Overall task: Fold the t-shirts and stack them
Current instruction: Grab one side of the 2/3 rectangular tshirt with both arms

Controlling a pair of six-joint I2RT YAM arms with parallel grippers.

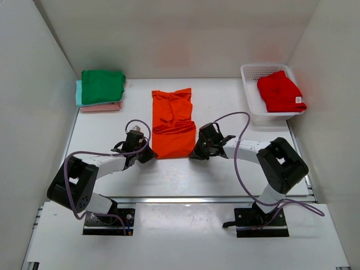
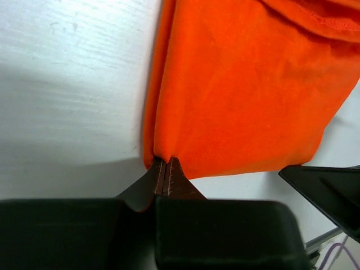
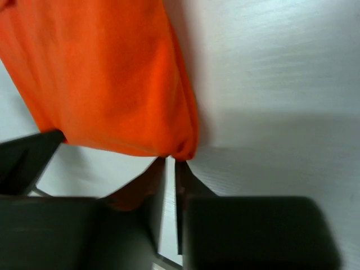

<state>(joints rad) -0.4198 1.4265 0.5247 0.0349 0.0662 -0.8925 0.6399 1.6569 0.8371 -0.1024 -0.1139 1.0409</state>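
The bright orange t-shirt (image 1: 171,121) lies folded into a long strip in the middle of the table. My left gripper (image 1: 151,156) is shut on its near left corner; the left wrist view shows the pinched tips (image 2: 167,163) under the orange cloth (image 2: 242,90). My right gripper (image 1: 194,153) pinches the near right corner, its jaws (image 3: 171,162) nearly closed on the cloth (image 3: 107,73) with a thin gap behind the tips. A dark green t-shirt (image 1: 102,85) tops a stack over mint (image 1: 79,93) and pink (image 1: 101,107) at the back left. A red t-shirt (image 1: 279,91) lies in the basket.
The white mesh basket (image 1: 253,76) stands at the back right by the right wall. White walls enclose the table on the left, back and right. Purple cables loop over both arms near the front.
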